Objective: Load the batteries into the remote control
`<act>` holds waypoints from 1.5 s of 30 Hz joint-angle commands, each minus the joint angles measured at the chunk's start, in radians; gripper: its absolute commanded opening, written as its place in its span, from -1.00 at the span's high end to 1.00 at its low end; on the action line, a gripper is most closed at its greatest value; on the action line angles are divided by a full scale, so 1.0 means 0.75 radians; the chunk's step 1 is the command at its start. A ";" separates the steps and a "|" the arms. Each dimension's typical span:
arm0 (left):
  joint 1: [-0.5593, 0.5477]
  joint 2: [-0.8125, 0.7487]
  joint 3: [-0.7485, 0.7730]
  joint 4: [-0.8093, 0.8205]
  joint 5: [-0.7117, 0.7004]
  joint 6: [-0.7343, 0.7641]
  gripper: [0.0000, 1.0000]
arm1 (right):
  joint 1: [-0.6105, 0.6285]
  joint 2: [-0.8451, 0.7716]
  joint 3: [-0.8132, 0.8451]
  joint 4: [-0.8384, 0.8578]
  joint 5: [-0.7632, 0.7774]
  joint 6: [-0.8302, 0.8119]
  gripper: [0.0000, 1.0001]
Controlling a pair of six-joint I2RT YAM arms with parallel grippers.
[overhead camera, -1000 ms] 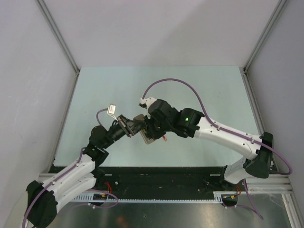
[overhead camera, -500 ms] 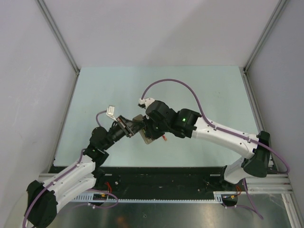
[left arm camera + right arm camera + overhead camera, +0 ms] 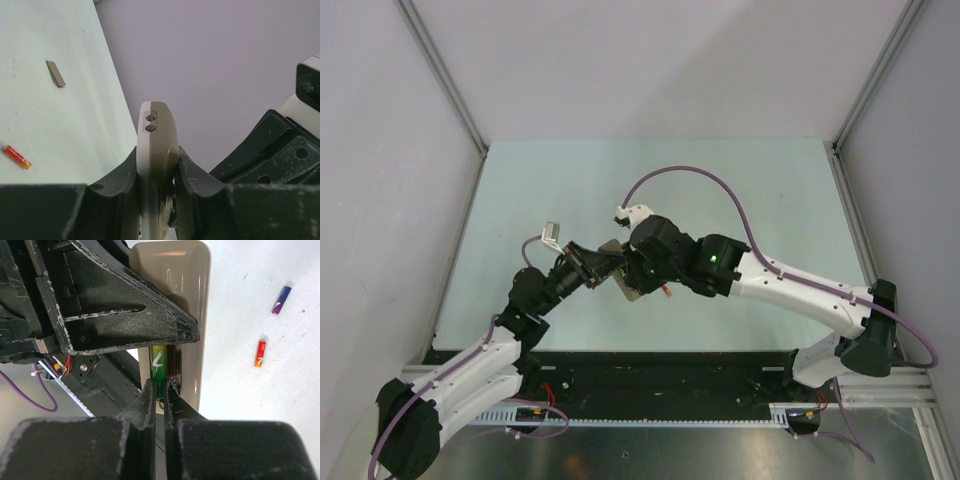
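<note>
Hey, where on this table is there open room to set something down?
Free: the table strip along the back wall, and its far right corner. Crowded mid-table: left gripper holding the remote control, right gripper on the green battery, red battery and blue battery nearby.

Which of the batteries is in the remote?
The green battery: it sits in the remote control, pressed by the right pincer; the red battery and blue battery lie loose on the table.

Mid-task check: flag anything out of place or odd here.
Nothing damaged or spilled. The red battery and blue battery lie loose on the table, the grey cover apart from the remote control, clamped in the left claw.
</note>
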 commanded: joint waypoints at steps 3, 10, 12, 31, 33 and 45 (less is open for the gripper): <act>-0.038 -0.039 0.071 0.283 0.102 -0.246 1.00 | 0.036 0.000 -0.039 0.253 0.134 0.028 1.00; -0.042 -0.047 0.104 0.292 0.100 -0.270 1.00 | 0.044 0.006 -0.068 0.282 0.108 0.038 1.00; -0.050 -0.049 0.106 0.296 0.098 -0.268 1.00 | 0.050 0.012 -0.070 0.290 0.086 0.044 1.00; -0.093 -0.084 0.119 0.363 0.045 -0.326 1.00 | 0.089 0.080 -0.117 0.339 0.081 0.102 1.00; -0.093 -0.086 0.108 0.367 0.037 -0.326 1.00 | 0.091 0.078 -0.119 0.335 0.085 0.104 0.92; -0.093 -0.094 0.098 0.371 0.016 -0.326 0.99 | 0.101 0.072 -0.127 0.323 0.108 0.122 0.70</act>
